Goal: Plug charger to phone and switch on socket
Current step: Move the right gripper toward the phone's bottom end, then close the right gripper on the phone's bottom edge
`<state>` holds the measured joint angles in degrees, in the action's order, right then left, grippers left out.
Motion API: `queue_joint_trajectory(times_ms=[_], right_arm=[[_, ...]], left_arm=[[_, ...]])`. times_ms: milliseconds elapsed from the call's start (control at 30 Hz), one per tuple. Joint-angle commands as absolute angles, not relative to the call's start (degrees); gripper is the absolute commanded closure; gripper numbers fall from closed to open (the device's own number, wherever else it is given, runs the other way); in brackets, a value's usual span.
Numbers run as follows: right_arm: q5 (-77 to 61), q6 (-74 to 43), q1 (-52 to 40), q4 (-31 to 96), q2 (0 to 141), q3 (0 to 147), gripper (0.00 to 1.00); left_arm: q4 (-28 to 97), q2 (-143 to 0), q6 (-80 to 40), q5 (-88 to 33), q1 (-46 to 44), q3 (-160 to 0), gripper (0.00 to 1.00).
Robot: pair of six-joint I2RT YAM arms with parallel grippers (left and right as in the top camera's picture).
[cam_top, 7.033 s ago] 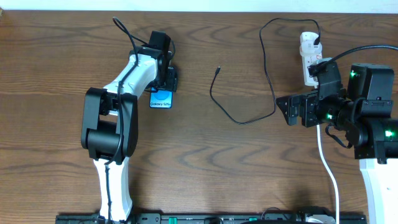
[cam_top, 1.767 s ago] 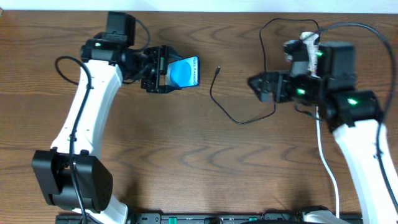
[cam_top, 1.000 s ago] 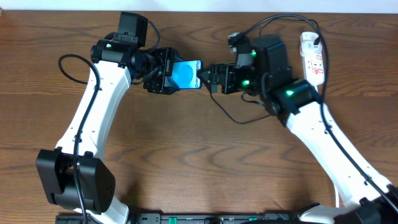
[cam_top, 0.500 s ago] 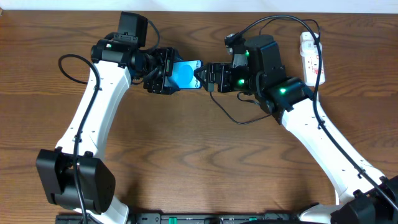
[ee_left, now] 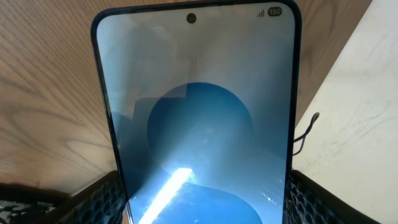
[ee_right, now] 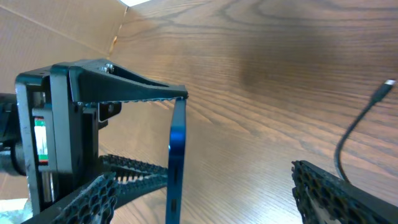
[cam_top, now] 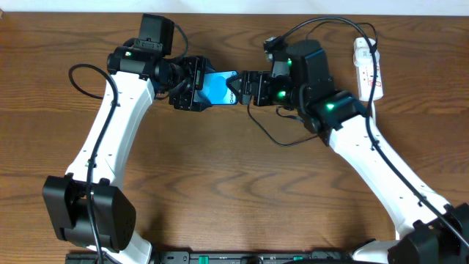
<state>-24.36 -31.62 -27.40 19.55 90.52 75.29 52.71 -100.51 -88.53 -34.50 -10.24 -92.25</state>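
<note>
My left gripper [cam_top: 199, 89] is shut on the phone [cam_top: 218, 86] and holds it above the table, blue screen up, free end pointing right. The screen fills the left wrist view [ee_left: 199, 124], with a finger [ee_left: 102, 199] on each side. My right gripper [cam_top: 237, 86] is open and empty at the phone's free end. In the right wrist view the phone's blue edge [ee_right: 176, 162] stands between its fingers [ee_right: 87, 199]. The charger cable [cam_top: 282, 142] lies on the table; its connector tip [ee_right: 388, 84] is beneath my right gripper. The socket [cam_top: 368, 67] lies at the far right.
The brown wooden table [cam_top: 242, 198] carries the black cable loop under my right arm. The charger's cable runs up to the power strip at the back right. The left gripper's black frame [ee_right: 68, 99] fills the left side of the right wrist view.
The left arm lifted the phone and turned it to point right. The right arm swung left from the socket and its open fingers closed in on the phone's free end.
</note>
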Motion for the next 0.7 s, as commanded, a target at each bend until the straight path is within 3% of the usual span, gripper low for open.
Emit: queue_joint_trajectory(times_ms=[0, 500, 667], right_arm=[[-23.94, -33.5, -29.08, 18.46, 92.99, 76.23, 0.15], [-23.9, -33.85, -31.79, 13.47, 98.72, 76.23, 0.41], [-23.9, -33.87, -31.92, 12.86, 99.07, 76.23, 0.43]], left_arm=[[52.86, -99.57, -88.79, -34.83, -10.07, -92.64, 0.93], [56.95, -99.57, -84.66, -30.48, -10.07, -92.62, 0.93], [56.93, -99.57, -84.01, -27.38, -10.07, -92.6, 0.93]])
